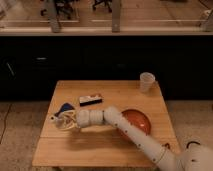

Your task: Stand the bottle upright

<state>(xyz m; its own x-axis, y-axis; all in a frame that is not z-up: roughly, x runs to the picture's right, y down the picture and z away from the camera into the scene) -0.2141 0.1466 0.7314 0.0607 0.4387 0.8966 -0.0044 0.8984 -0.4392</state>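
Reaching across the tabletop (80,147), the hand (66,123) sits at the frame's left-centre, beside a blue object (65,107), against the bottle (55,119); whether it grips the bottle cannot be determined.

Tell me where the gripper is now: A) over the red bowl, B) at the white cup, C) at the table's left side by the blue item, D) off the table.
C: the gripper sits beside the blue item on the left side of the table, well away from the white cup and red bowl.
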